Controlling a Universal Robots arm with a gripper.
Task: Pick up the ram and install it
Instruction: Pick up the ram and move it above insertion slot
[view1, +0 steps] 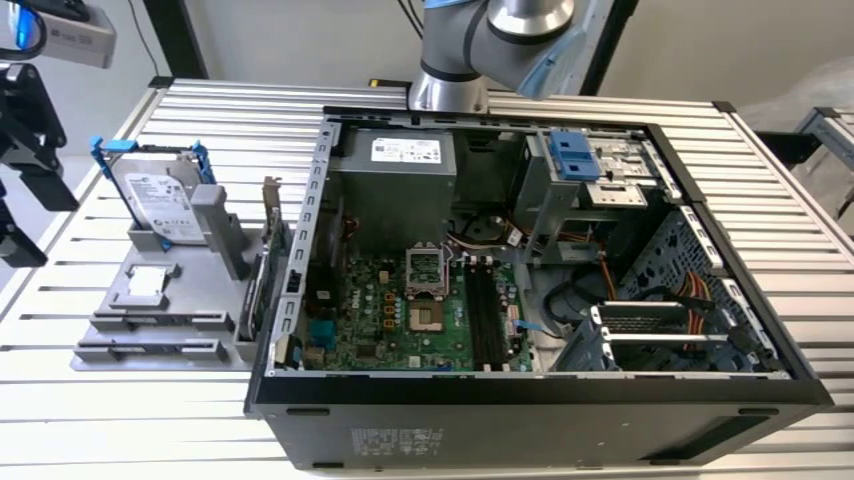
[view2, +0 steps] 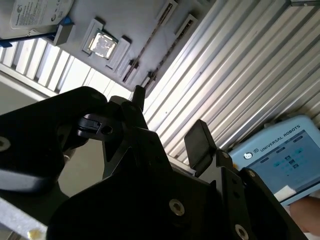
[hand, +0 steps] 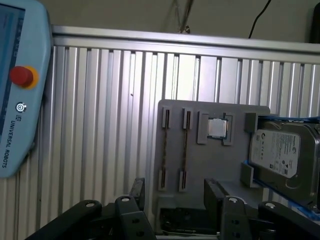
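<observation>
- First wrist view has the gripper (hand: 175, 192) poised above the slatted table (hand: 100, 125). Its two black fingers (hand: 137, 188) are spread wide with nothing between them.
- Standing on edge in the grey parts tray (hand: 220, 165) is the ram (hand: 185, 150), a thin strip caught by clips at both ends, in the row nearer the CPU (hand: 216, 128). (A second thin strip runs parallel beside it; I cannot tell what it is.)
- Key relation: the ram lies out beyond the fingertips, well apart from them and roughly in line with the gap. Its long axis crosses the finger-to-finger line at right angles, so the pads face its flat sides.
- Exterior view: the tray sits to the exterior view's left of the open computer case (view1: 534, 385), and the ram is not yet lifted.
</observation>
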